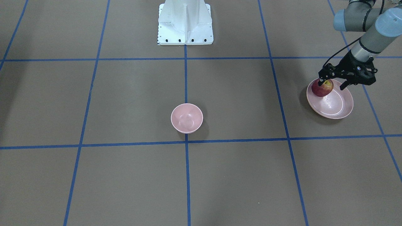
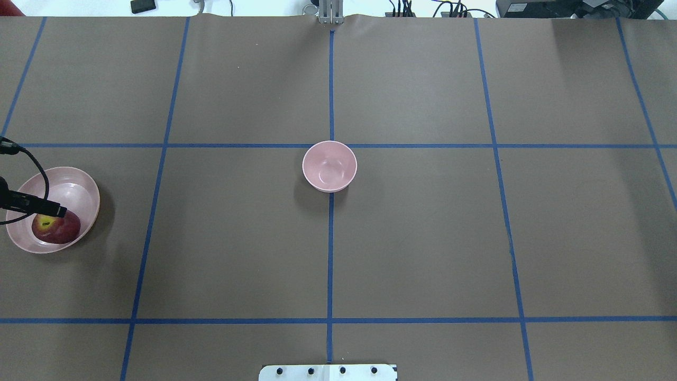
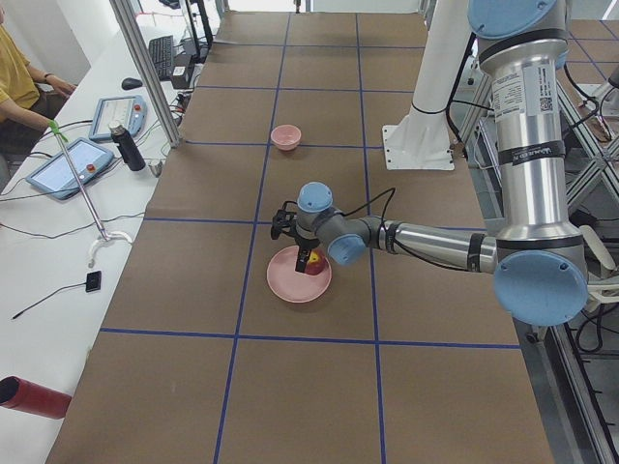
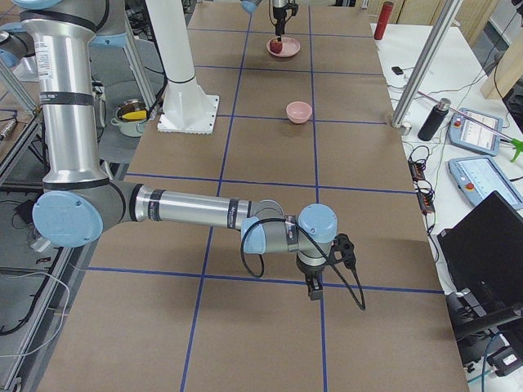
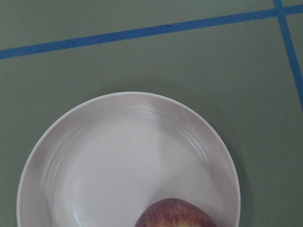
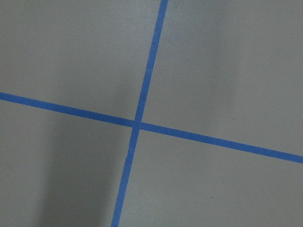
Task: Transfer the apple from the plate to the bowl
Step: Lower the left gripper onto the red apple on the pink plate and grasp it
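Observation:
The dark red apple point(image 1: 322, 90) with a yellow stem patch lies on the pale pink plate point(image 1: 339, 105), at its rim nearest the robot. My left gripper point(image 1: 332, 84) hangs just over the apple with its jaws spread; one fingertip point(image 1: 320, 83) is right at the apple's top. The overhead view shows the apple point(image 2: 58, 230) and the plate point(image 2: 69, 190) at the far left. The left wrist view shows the plate point(image 5: 128, 156) and the apple's top point(image 5: 174, 215). The empty pink bowl point(image 1: 187, 118) stands mid-table. My right gripper point(image 4: 313, 290) shows clearly only in the right side view; it is open.
The white robot base point(image 1: 185, 22) stands behind the bowl. Blue tape lines grid the brown table. The right arm point(image 4: 196, 211) stretches low over the table's right end. An operators' desk with tablets point(image 3: 73, 164) lies beyond the far edge.

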`<state>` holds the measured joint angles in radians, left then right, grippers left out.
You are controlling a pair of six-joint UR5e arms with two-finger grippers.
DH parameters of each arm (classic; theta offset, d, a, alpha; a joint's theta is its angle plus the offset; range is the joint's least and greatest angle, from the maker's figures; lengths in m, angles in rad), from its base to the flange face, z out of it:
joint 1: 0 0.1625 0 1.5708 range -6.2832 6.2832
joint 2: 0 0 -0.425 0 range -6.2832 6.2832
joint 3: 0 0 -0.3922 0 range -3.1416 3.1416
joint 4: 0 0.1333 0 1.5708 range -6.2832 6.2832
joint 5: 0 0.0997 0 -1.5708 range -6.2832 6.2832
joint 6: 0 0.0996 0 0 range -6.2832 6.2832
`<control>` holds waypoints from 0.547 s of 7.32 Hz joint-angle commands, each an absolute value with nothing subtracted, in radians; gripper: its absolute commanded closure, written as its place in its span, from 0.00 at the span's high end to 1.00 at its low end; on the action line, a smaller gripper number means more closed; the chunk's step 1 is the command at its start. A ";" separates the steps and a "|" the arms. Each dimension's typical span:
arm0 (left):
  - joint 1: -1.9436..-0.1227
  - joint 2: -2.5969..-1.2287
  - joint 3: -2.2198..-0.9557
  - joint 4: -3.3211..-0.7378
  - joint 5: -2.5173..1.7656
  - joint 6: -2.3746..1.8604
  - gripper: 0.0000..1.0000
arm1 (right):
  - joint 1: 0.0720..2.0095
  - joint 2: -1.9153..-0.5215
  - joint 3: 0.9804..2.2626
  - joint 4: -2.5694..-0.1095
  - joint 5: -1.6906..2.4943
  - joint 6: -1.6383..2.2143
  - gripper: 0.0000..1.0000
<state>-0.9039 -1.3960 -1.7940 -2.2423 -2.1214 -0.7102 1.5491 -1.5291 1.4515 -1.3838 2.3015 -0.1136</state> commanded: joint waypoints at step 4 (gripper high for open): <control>-0.835 -1.396 -1.770 -2.241 -2.091 -0.706 0.98 | 1.546 -1.528 1.447 -1.384 2.303 -0.101 1.00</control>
